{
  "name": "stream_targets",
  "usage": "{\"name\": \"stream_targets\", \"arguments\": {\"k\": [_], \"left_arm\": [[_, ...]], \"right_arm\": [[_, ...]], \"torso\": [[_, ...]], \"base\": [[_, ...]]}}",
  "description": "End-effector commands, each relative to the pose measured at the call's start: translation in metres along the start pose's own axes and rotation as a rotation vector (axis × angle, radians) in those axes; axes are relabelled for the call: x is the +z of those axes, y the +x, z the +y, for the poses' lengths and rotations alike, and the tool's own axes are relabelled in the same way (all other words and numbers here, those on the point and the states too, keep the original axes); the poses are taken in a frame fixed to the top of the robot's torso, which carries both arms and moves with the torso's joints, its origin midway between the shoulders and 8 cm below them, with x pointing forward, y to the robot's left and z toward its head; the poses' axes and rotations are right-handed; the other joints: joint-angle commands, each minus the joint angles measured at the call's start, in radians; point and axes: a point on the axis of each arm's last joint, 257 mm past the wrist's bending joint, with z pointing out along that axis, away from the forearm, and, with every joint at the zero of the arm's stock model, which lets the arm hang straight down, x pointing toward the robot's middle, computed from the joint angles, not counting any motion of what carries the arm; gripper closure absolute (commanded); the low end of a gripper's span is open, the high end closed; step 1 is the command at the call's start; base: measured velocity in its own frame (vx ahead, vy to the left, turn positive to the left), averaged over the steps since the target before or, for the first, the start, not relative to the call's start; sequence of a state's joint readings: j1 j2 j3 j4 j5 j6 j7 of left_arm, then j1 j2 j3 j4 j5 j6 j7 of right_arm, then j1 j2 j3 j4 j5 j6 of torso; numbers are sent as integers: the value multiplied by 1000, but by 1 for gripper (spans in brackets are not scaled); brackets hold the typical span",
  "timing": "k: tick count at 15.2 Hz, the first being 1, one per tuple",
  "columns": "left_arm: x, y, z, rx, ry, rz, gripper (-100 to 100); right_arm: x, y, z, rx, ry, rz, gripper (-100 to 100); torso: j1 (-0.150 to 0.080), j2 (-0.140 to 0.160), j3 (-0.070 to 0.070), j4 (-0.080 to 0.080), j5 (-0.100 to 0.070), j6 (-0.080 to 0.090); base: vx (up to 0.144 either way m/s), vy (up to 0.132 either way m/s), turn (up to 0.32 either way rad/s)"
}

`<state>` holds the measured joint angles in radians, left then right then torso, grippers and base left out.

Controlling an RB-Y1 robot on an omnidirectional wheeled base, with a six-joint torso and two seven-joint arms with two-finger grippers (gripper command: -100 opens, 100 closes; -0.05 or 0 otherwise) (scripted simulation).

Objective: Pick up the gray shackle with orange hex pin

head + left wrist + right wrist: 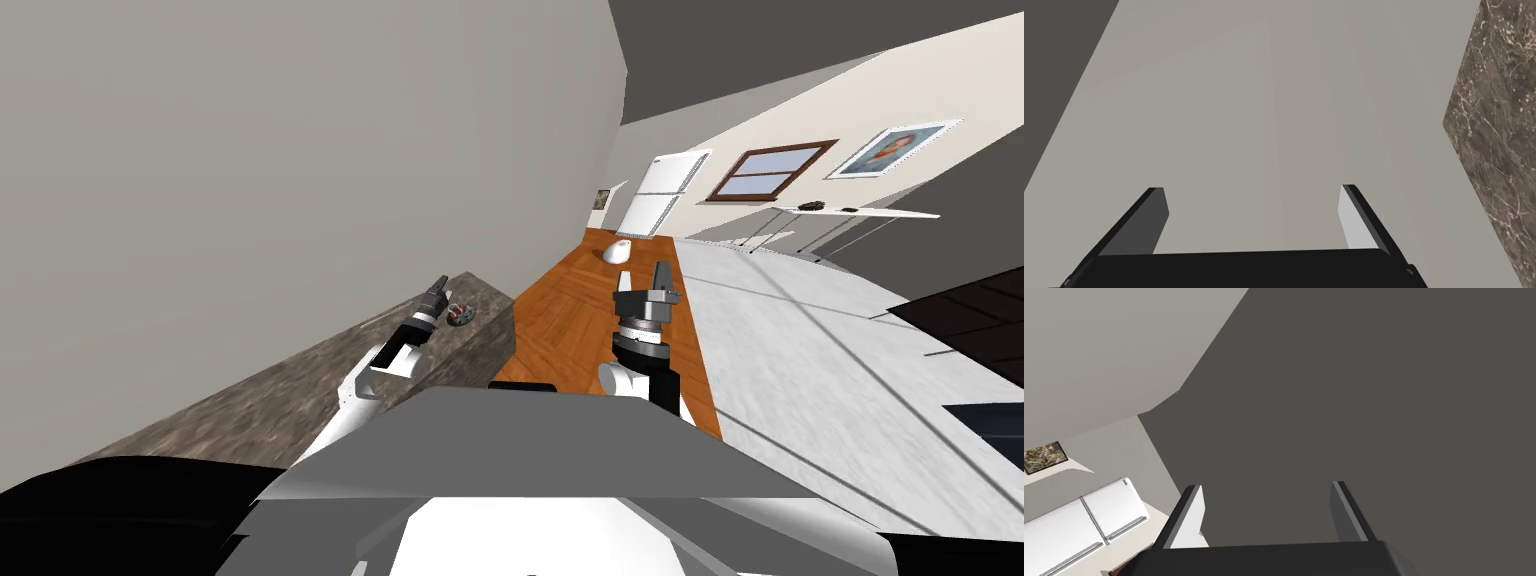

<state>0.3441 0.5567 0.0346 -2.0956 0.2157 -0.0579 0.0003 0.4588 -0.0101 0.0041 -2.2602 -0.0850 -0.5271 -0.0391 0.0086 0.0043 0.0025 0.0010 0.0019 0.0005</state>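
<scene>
Your left gripper (441,287) hung released just beside the shackle (461,316) at the far end of the counter (300,390), aimed at the wall (1249,100), so you needed to tip it down before clenching.

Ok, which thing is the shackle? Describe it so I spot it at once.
Find the long brown marbled counter along the grey wall on the robot's left. Near its far end, just beside the open left gripper, lies the small grey shackle. Its orange-red touches set it apart from the dark gripper and the brown top.
</scene>
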Motion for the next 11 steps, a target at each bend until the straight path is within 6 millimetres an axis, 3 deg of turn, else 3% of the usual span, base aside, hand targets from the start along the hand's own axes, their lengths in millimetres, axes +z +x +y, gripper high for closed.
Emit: {"name": "stream_targets", "arguments": {"k": [1, 11], "left_arm": [[4, -7, 18, 0, -62, 9, -100], [11, -37, 77, -12, -262, 14, -100]], "right_arm": [[0, 0, 0, 0, 0, 0, 0], [0, 0, 0, 0, 0, 0, 0]], "torso": [[0, 0, 0, 0, 0, 0], [-1, -3, -2, -1, 0, 0]], "base": [[-72, 98, -192], [-58, 69, -197]]}}
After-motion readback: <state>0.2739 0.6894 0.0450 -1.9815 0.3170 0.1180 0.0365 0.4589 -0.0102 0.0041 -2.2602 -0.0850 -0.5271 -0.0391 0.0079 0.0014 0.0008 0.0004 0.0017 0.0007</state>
